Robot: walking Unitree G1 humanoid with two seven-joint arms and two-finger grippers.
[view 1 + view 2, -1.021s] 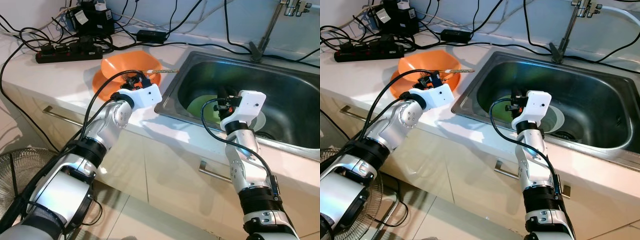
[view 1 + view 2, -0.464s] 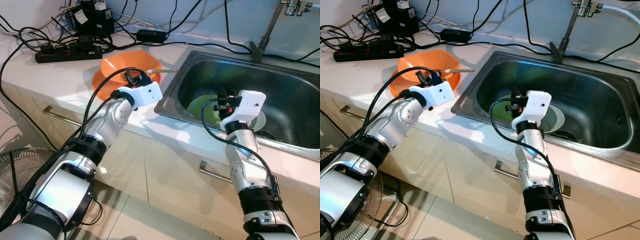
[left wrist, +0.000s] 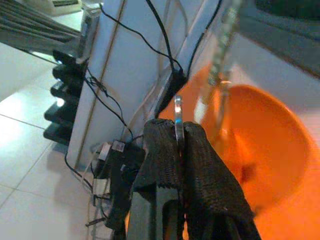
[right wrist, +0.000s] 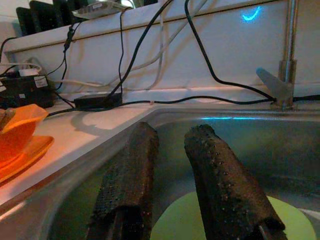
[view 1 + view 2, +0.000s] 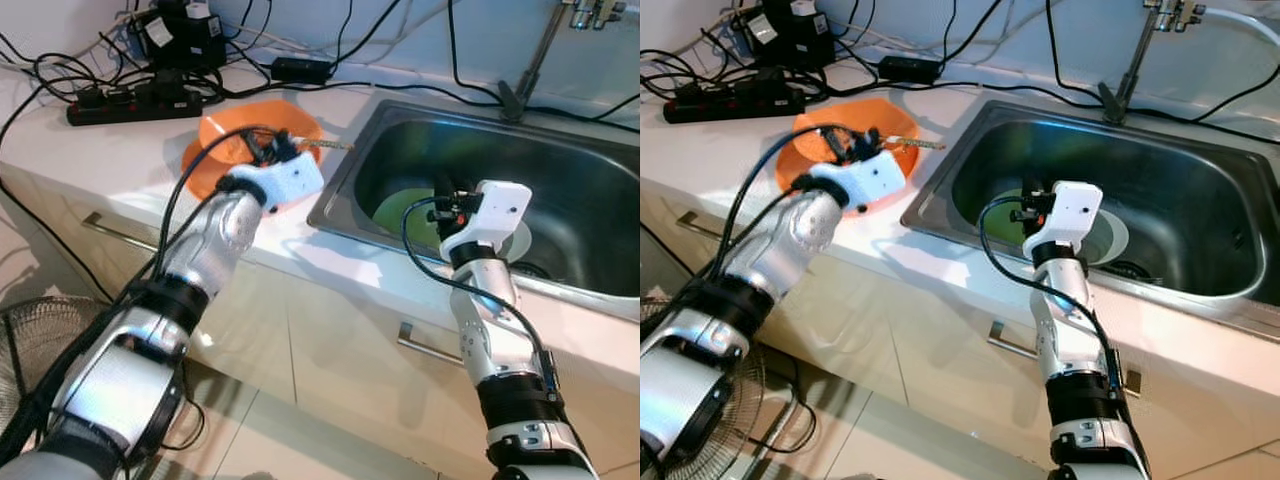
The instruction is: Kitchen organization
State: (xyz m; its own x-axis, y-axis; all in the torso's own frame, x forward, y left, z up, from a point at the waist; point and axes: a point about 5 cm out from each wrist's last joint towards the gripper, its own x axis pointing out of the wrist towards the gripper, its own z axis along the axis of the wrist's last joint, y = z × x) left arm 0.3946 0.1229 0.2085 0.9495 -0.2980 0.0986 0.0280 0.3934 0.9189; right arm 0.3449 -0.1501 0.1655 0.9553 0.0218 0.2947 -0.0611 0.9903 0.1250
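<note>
1. Over the orange bowl [image 5: 250, 145] on the white counter [image 5: 120, 150], the left gripper [image 3: 178, 145] has its two black fingers [image 3: 160, 155] pressed tight on a thin, flat piece of metal [image 3: 178, 117]. It looks like the handle of a fork or spoon, but I cannot tell which.
2. To do this step well, I think the left gripper should keep lifting the metal piece out of the bowl and carry it toward the sink. It should let go only when the metal piece is low, so it does not bounce out onto the counter.
3. A long thin stick [image 5: 325, 146] lies across the rim of the orange bowl and pokes out toward the sink [image 5: 345, 175]. It may be a utensil too. The gripper should take care not to knock it off.
4. The orange bowl seems to sit on a flat orange plate [image 4: 25, 155], seen from the right wrist.
5. Beside the bowl is the metal sink. A green plate [image 5: 405, 215] lies at its bottom, with a pale plate [image 5: 1110, 238] next to it.
6. The right gripper [image 4: 172, 175] hangs over the sink, above the green plate. Its fingers are a little apart and hold nothing.
7. At the back of the counter lie a black power strip [image 5: 130, 103] and many black cables [image 5: 300, 70]. A tap [image 5: 535, 60] stands behind the sink.
</note>
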